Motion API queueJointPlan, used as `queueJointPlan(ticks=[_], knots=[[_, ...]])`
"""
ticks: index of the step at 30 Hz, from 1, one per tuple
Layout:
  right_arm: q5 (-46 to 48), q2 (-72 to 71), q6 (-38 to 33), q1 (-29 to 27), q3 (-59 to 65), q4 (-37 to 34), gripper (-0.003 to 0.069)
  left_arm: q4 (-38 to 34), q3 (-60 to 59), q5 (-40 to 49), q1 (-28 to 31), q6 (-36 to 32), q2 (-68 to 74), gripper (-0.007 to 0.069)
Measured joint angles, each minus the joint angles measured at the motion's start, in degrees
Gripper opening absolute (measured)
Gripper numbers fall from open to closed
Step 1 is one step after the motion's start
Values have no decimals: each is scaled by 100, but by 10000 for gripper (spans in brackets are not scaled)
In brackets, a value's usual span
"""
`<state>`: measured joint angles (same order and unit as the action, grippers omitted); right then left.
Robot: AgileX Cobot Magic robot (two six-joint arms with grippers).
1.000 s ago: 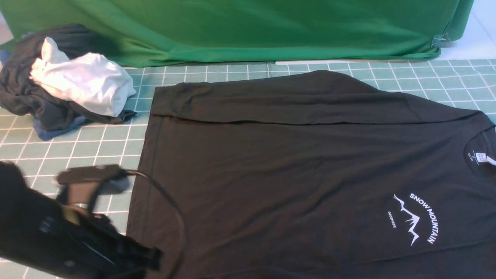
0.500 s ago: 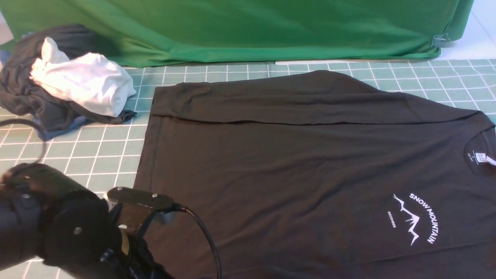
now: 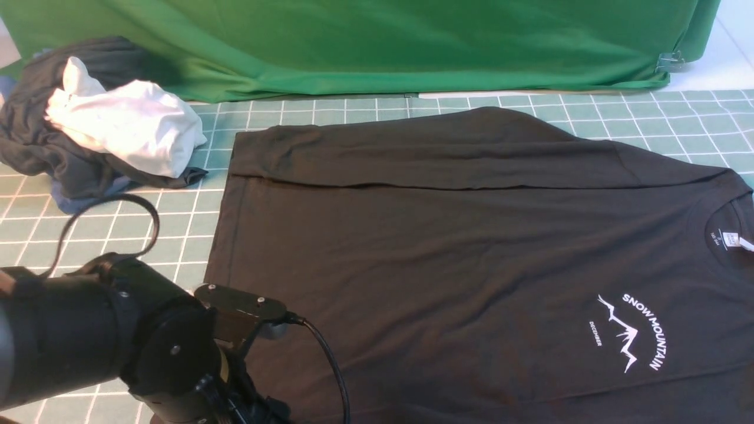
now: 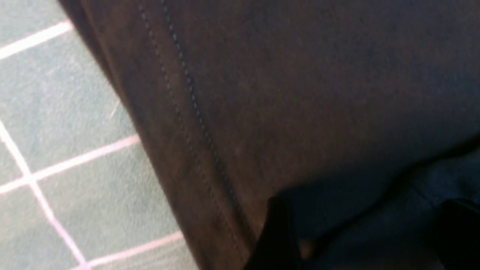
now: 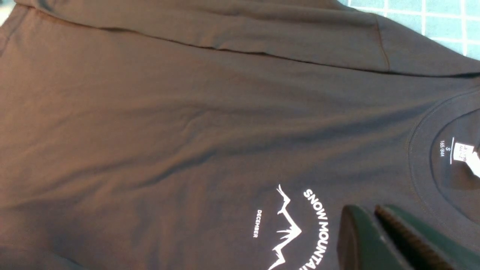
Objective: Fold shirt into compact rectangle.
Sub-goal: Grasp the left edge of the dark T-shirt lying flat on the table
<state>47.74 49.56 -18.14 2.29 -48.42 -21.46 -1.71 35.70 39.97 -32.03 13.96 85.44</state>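
Teal matting ruled in white squares (image 3: 165, 229) covers the table, and the large black knit T-shirt (image 3: 447, 247) lies spread flat on it, hem toward the robot's left and collar toward its right. Its far side is folded in as a long strip (image 3: 424, 156). The white mountain-outline print (image 3: 633, 330) faces up near the white neck label (image 3: 733, 238). The left gripper (image 4: 367, 240) hangs just inside the stitched hem, jaws wide apart (only loose fabric lies between them). The right gripper (image 5: 371, 217) hovers by the print, its green fingers pressed together on nothing. Beyond the hem, a crumpled white garment (image 3: 129, 126) sits on a dark grey and blue clothes bundle (image 3: 53, 159), with a green cloth backdrop (image 3: 365, 41) behind.
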Motion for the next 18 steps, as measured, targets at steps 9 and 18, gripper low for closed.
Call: queueJointPlan(ticks=[9, 18], knots=[[0, 0, 0, 0, 0, -18, 58, -328, 24, 232, 0, 34, 74, 188], [5, 0, 0, 0, 0, -86, 67, -769, 140, 885, 0, -223, -556, 14]])
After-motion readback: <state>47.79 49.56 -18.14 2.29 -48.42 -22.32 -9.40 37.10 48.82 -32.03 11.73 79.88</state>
